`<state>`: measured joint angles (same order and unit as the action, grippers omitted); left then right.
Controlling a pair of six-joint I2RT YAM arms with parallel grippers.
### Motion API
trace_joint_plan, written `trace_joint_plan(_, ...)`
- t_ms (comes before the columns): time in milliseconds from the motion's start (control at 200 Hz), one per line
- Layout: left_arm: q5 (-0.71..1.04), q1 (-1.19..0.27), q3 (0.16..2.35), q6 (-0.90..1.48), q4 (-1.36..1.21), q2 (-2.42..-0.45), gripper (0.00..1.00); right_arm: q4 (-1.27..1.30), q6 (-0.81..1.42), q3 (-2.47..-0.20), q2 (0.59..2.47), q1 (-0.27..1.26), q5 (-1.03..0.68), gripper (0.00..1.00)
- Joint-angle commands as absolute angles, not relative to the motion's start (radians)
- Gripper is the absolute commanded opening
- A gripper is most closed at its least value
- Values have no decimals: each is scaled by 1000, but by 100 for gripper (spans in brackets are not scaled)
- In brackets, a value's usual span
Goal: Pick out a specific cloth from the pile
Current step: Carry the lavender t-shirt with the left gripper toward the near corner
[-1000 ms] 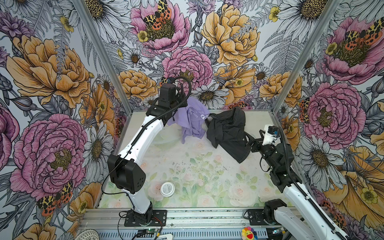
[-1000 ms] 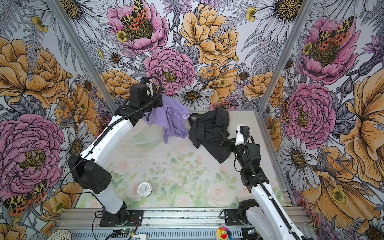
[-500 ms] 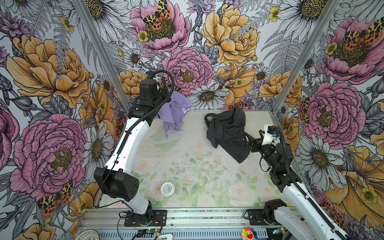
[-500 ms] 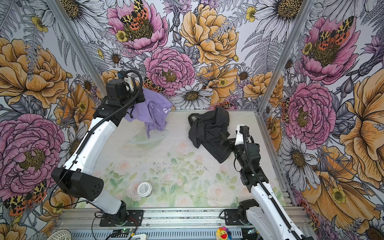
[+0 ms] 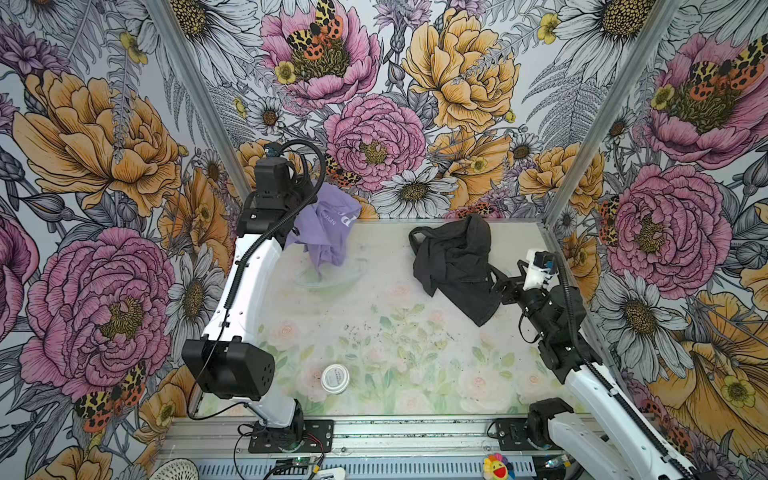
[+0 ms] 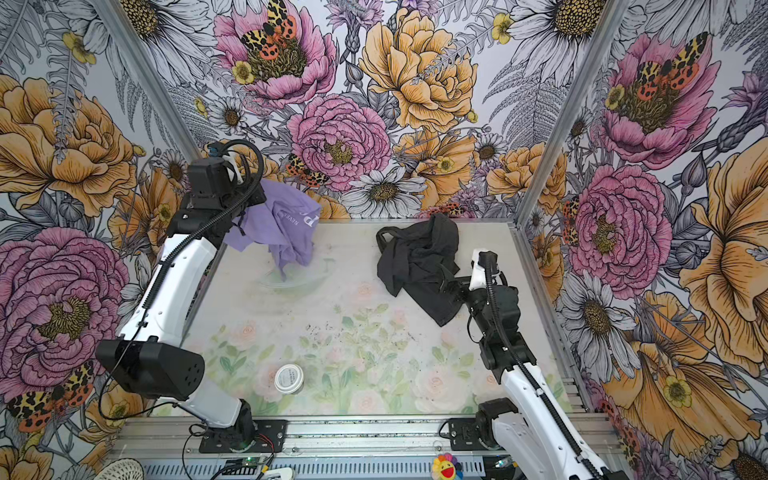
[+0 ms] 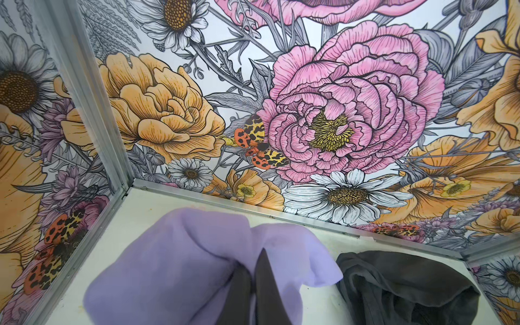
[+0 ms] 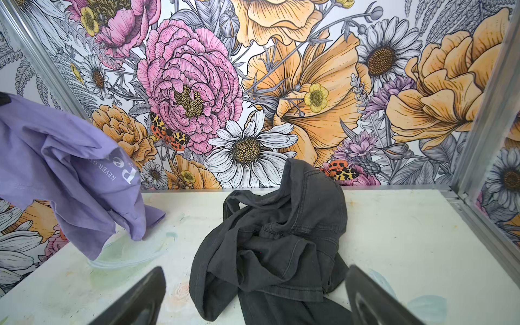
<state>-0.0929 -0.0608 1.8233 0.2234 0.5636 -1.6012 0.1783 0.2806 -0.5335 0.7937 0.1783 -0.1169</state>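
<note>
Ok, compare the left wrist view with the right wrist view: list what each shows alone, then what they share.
Only left wrist: the left gripper shut on a fold of the lavender cloth. Only right wrist: the right gripper open, white lettering on that cloth, its lower end reaching the table. Both: the lavender cloth, the charcoal cloth, the floral wall.

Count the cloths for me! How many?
2. The lavender cloth hangs from the left gripper near the back left corner. The black cloth lies crumpled on the table, in front of the open right gripper. None seems hidden.
</note>
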Motion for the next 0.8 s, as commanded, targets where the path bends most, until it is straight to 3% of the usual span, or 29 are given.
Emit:
trace_joint_plan(0, -120, -25, 1880, 198, 528, -1581, 0, 216, 291, -532, 799, 187, -111, 99)
trace_joint_plan(791, -165, 103, 1915, 195, 547, -1627, 0, 215, 291, -537, 824, 187, -122, 99)
